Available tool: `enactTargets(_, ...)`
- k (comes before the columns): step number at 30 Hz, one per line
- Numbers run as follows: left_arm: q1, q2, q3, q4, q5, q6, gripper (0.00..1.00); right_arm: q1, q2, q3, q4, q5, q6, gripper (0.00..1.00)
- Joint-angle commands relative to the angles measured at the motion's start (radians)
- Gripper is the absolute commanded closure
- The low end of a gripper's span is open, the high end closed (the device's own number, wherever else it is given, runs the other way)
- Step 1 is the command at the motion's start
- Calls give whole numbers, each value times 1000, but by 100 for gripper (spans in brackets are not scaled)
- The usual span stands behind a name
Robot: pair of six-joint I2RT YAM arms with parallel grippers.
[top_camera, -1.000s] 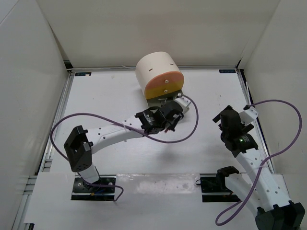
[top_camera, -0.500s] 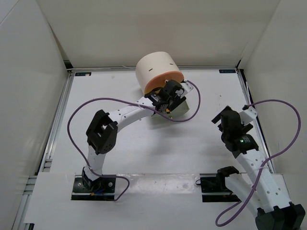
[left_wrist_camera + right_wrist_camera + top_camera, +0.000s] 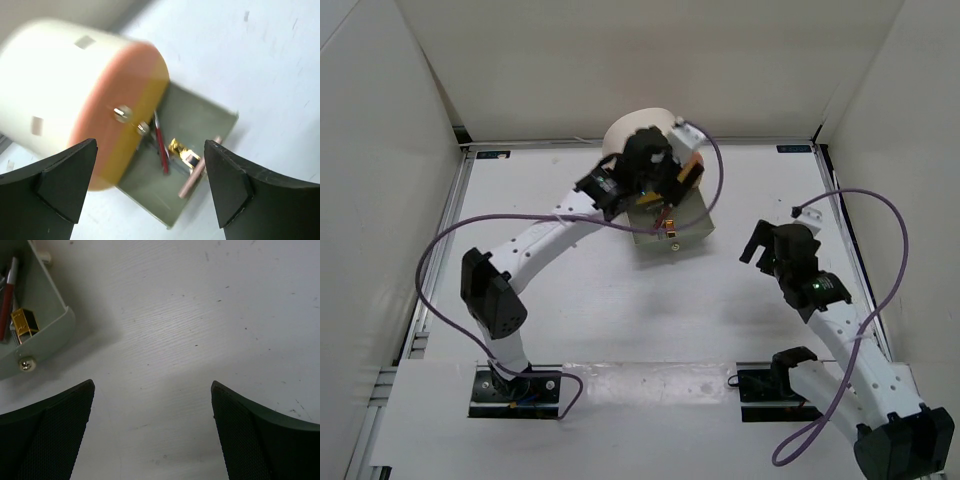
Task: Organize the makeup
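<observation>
A grey-green drawer (image 3: 200,125) stands pulled out of the cream cylindrical box (image 3: 50,85). Inside lie a thin red pencil (image 3: 161,145) and a small gold-wrapped piece (image 3: 181,150). A pinkish pencil (image 3: 194,177) rests slanted across the drawer's rim. My left gripper (image 3: 150,147) hangs open above the drawer and the box's orange front (image 3: 105,135), holding nothing. From above, it (image 3: 672,188) covers much of the box (image 3: 620,132). My right gripper (image 3: 152,385) stands open over bare table, to the right of the drawer (image 3: 47,315), where the red pencil (image 3: 7,295) shows again.
White walls close in the table (image 3: 550,290) at the back and both sides. The drawer (image 3: 685,232) juts toward the table's middle. Purple cables loop from both arms; the left one (image 3: 440,250) arcs over the left half.
My left gripper has opened and moved from the drawer's front toward the back, over the box. The right gripper has shifted slightly left, still open.
</observation>
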Motion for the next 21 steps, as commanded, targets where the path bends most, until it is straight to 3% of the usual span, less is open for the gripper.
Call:
enactTargets(1,154,-66,113,-25,161,-124,2,33,52,8,90,-112,-112,1)
enactTargets(4,263,4,231,-76,165,-170,2,85,107,8,115,-124,-127,1)
enactTargets(8,386,172,456,-115,293,-185,2,143,211,41,93,-133,-139,1)
enactTargets(11,434,243,512,-75,385,-170,2,192,260,40,112,-133,-161,1)
enactTargets(17,535,375,604,23,698,-90,2,238,322,41,124,-152,-173,1)
enactTargets(21,606,431,613,131,858,-170,2,248,365,61,118,-161,-185,1)
